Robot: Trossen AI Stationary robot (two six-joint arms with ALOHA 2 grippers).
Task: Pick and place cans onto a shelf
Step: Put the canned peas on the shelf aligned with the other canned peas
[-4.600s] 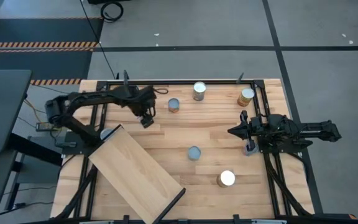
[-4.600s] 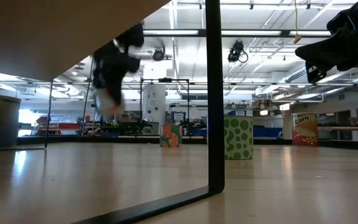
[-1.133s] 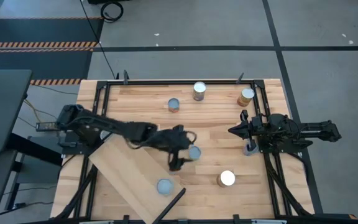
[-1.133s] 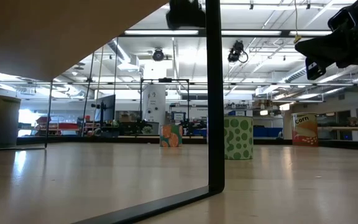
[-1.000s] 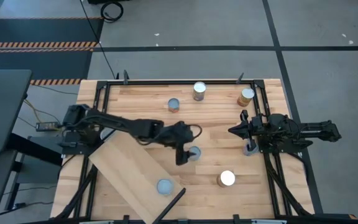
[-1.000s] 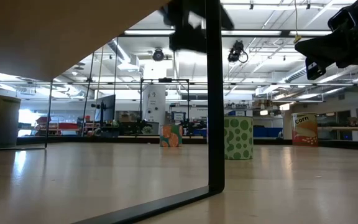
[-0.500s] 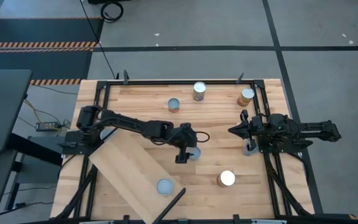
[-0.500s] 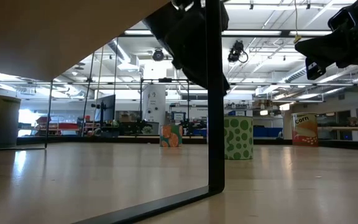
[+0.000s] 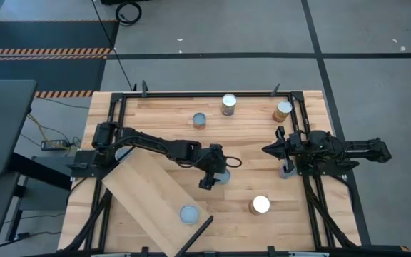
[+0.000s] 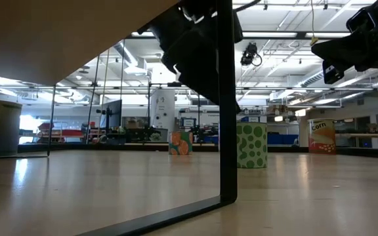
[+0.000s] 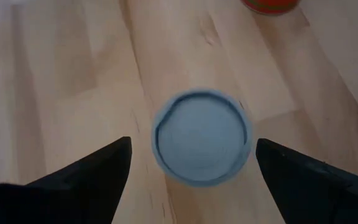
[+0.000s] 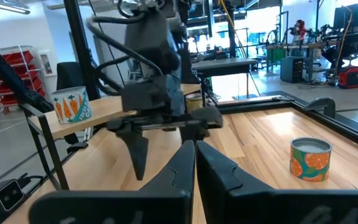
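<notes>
My left gripper (image 9: 214, 175) hangs open over a grey-blue-topped can (image 9: 225, 176) that stands on its base at the table's centre. In the left wrist view the can's top (image 11: 201, 137) shows between my two fingers (image 11: 95, 171), with a gap on each side. The shelf (image 9: 152, 196), a pale plank with a dark bar (image 9: 198, 232) at its near end, lies slanted at the near left. A can (image 9: 188, 213) stands on it. My right gripper (image 9: 266, 150) is shut and empty at the right, also in its wrist view (image 12: 194, 152).
More cans stand on the table: two at the far middle (image 9: 200, 120) (image 9: 228, 104), a gold-topped one (image 9: 282, 111) at the far right, a white-topped one (image 9: 260, 205) at the near right, and one (image 9: 286, 170) under my right arm. In the low view the shelf's bar (image 10: 226, 98) stands in front.
My left gripper has gone from the shelf's far end toward the table's right, over the grey-blue can, and has come down around it. The can on the shelf was not there earlier.
</notes>
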